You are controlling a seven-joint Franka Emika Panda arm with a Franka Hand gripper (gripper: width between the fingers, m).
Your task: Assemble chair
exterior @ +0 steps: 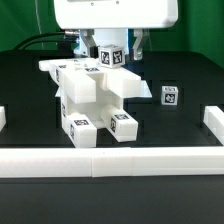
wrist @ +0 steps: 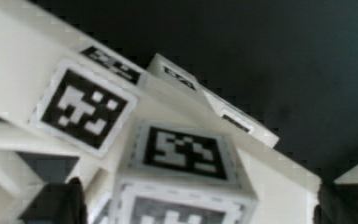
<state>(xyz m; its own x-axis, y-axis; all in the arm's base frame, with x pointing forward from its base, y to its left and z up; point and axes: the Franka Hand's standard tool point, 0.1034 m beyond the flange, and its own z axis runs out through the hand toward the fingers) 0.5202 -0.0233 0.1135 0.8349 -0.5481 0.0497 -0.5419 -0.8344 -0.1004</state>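
Gripper (exterior: 112,47), ext. view: hangs at 12 o'clock over chair (exterior: 95,100), straddling top block (exterior: 111,58) w/ one dark finger each side. Looks released, jaws wide, slim gaps either side of block, nothing grasped; not 100% sure at this res. Chair: stands mid-table (exterior: 30,95) as one chunky white cluster, tagged faces all over, skewed vs. border wall (exterior: 110,160) at 6 o'clock and apart from it. Loose block (exterior: 170,96): lies at 3 o'clock of chair, well apart, prob. not yet fitted.

Wrist view: crammed w/ chair's tagged faces, v. close, blurry. Shows two dark fingers (wrist: 51,200), either side of a white part; can't tell touching or not. Black table beyond.

Risks, as judged from here:
- Could snag a fingertip on top block when lifting off, if not pulled straight up, dragging or tipping it.
- Could pop the joint w/ block only half seated; can't confirm seating from either view.
- Could shove whole cluster across table w/ any sideways move, no brace in sight.
- Could clip loose block on a swing toward 3 o'clock.
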